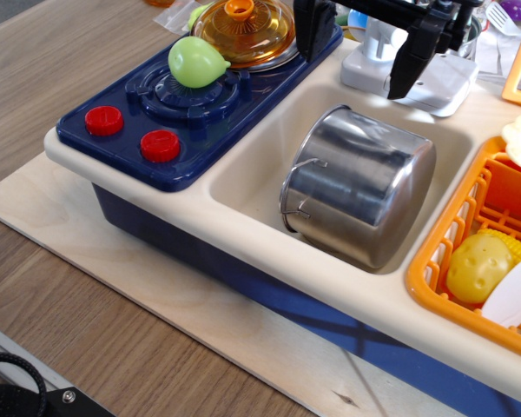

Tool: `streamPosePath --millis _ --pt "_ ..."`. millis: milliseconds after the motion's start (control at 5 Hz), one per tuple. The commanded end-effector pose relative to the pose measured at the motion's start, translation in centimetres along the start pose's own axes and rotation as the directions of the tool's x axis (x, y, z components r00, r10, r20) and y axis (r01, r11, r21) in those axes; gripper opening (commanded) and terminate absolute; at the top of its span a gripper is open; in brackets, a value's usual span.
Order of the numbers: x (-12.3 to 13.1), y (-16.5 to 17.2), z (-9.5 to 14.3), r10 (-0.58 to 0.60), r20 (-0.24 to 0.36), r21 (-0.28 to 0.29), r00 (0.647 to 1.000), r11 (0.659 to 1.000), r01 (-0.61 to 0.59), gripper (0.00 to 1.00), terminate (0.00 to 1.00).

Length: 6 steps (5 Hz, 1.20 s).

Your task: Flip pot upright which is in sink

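The shiny steel pot (365, 187) lies on its side in the cream sink (252, 165). Its rolled rim and open mouth face left, and a thin wire handle (300, 169) shows at the rim. My gripper (360, 52) hangs above the sink's back edge, behind and above the pot and apart from it. Its two black fingers (412, 61) stand spread with nothing between them.
A navy stove top (191, 104) with red knobs holds a green pear-shaped toy (195, 61) and an amber domed lid (243, 30). A white faucet (399, 74) stands behind the sink. An orange slatted basket (469, 226) with yellow food sits to the right.
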<state>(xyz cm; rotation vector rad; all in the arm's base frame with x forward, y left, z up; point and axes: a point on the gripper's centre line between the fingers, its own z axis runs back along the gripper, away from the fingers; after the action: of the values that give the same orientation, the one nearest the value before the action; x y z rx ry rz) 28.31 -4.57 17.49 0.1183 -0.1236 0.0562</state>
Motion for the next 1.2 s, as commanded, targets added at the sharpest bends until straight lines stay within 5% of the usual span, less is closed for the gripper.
streamPosePath --millis 0,200,1000 --pt "0.0 0.0 0.0 0.0 0.0 0.0 1.0 1.0 0.0 1.0 0.0" --pt "0.1 0.6 -0.2 0.033 -0.028 -0.164 0.999 0.986 -0.037 1.0 0.0" --pt "-0.7 1.2 -3.5 0.092 0.02 -0.442 0.996 0.894 -0.074 1.0 0.0"
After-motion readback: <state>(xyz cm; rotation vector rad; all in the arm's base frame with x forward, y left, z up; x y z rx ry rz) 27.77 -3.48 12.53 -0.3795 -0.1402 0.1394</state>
